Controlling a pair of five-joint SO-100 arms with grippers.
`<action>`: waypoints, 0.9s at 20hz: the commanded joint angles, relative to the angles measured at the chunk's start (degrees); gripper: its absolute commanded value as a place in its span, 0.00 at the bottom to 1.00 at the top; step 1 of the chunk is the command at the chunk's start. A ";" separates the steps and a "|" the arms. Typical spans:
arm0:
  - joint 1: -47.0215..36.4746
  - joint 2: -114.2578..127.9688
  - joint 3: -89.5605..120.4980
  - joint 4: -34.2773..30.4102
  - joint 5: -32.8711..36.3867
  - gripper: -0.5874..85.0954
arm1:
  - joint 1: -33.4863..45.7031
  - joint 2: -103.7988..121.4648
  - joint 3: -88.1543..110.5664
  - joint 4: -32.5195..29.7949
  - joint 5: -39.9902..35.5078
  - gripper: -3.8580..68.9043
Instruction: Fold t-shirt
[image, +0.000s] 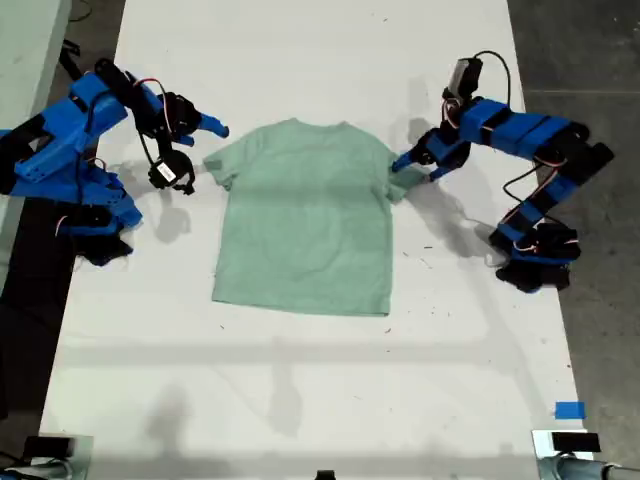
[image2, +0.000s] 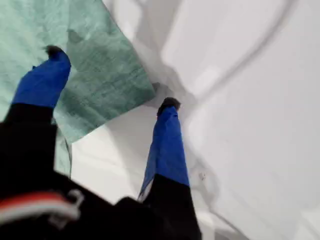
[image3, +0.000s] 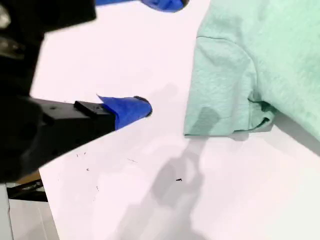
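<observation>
t-shirt (image: 305, 220): pale mint green, spread flat on white table (image: 300, 400), front down or up can't tell; collar toward far edge of table, hem toward near edge. Sits approx mid-width, in far half of the surface. Both short sleeves spread out to the sides.

my first gripper (image2: 112, 80): fingers apart, nothing clamped. One blue finger (image2: 42, 82) above the sleeve cloth, the other over bare table just off the sleeve corner; sleeve edge lies between the two. Contact w/ cloth: can't tell. In ext. view this is the arm at that view's right, tip (image: 410, 163) at the sleeve there.

my second gripper (image3: 152, 55): fingers wide apart, holding nothing. Both blue tips over bare table, near the other sleeve (image3: 220, 90) but clear of it. In ext. view the arm at that view's left, tip (image: 208, 140) just beside the sleeve, not touching.

sleeve, second wrist view: lying flat, hem seam visible, small fold of cloth at underarm.

table: white, a few small dark specks; blue tape patch (image: 569, 410) near the corner at ext. view's lower right.
</observation>
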 joint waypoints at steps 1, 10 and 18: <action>-1.23 0.18 -0.26 -0.70 0.79 0.41 | 0.79 -3.43 -4.31 -3.08 -0.79 0.47; -1.58 0.26 0.26 -0.53 1.14 0.41 | 1.85 -5.63 -15.64 6.15 -2.81 0.04; -1.58 2.29 2.02 -0.53 1.14 0.41 | -4.66 -4.92 -36.56 22.50 -0.35 0.04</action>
